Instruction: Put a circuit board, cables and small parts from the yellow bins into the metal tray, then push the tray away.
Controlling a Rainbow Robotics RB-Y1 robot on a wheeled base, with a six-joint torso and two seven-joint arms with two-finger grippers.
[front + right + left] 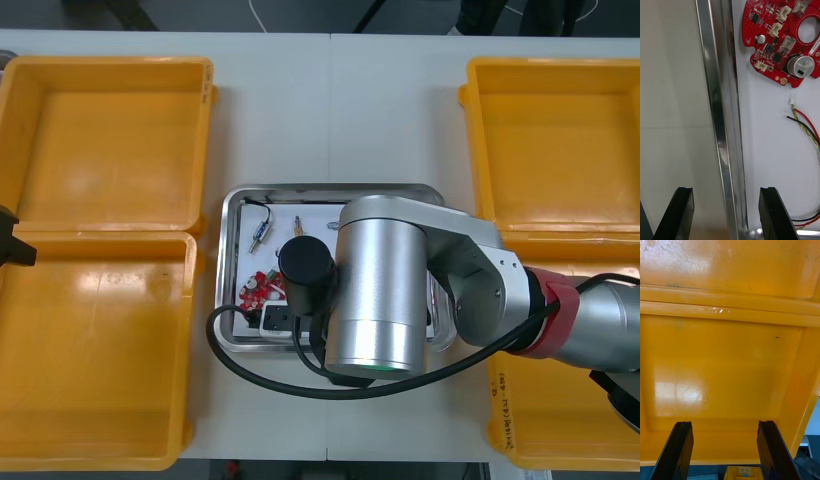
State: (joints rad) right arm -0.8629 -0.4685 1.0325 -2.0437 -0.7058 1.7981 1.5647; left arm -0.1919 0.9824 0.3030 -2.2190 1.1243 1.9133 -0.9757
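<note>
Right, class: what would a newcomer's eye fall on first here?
The open right claw straddles the rim of the shiny rectangular metal tray in the middle of the light table; a round red circuit board and a red and yellow cable lie inside. The open left claw hangs over a yellow plastic bin at the left.

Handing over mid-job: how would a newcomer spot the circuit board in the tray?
Start at the shiny metal tray mid-table, between the yellow bins. On its white floor, near the rim that the right gripper straddles, lies the round red circuit board. It is the only red disc there, studded with white connectors, unlike the thin red and yellow cable beside it.
</note>
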